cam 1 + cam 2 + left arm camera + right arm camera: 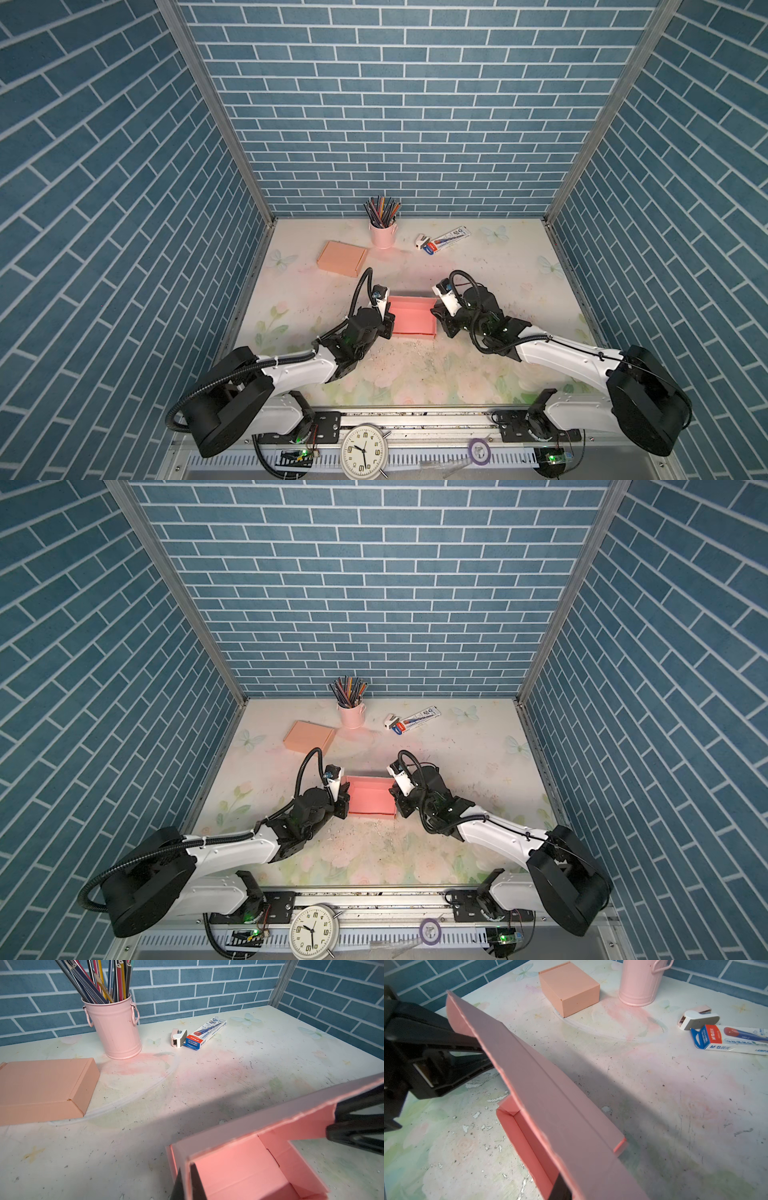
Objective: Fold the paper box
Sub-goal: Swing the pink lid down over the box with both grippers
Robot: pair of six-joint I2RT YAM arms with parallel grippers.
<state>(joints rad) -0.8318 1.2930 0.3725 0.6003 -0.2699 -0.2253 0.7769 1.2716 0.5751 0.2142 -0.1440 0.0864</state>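
Box log | paper box (411, 318) mid desk (478, 374), top open | L tool (388, 323) at its 9 o'clock edge, clamped tight on it, tips mostly cut off in wrist view | R tool (436, 313) at 3 o'clock, nipping raised flap (550, 1095); one finger (560, 1188) shows, other hidden behind flap

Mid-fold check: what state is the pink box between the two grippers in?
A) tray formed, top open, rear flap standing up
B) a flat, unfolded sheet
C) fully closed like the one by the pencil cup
A: the paper box shows its open pink interior in both top views, with the rear flap raised.
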